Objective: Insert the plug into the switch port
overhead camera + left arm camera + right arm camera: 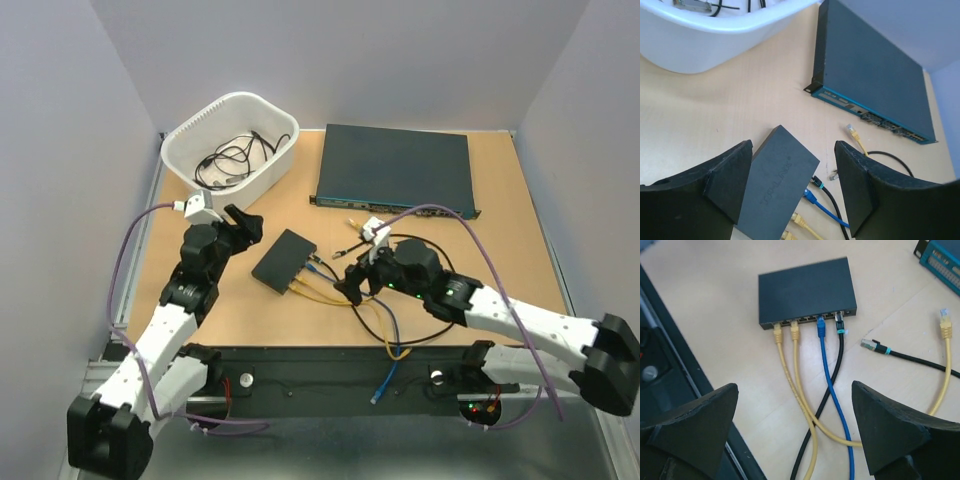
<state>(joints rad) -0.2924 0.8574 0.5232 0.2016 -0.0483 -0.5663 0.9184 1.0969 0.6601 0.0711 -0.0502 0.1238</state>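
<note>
The small black switch [284,260] lies flat in mid-table. Its port edge [807,319] faces my right arm and holds two yellow plugs, a blue plug [821,329] and a black plug [840,325]. A loose black cable's silver plug [869,344] lies on the table right of the switch, and a loose yellow plug [945,322] lies farther right. My left gripper [792,165] is open, its fingers high above the table, left of the switch [777,185]. My right gripper [795,435] is open and empty over the crossed cables, short of the switch.
A large dark unit [395,170] stands at the back. A white basket [230,148] with black cables stands at back left. Cables [385,330] trail from the switch over the table's near edge. A black rail [330,375] runs along the front.
</note>
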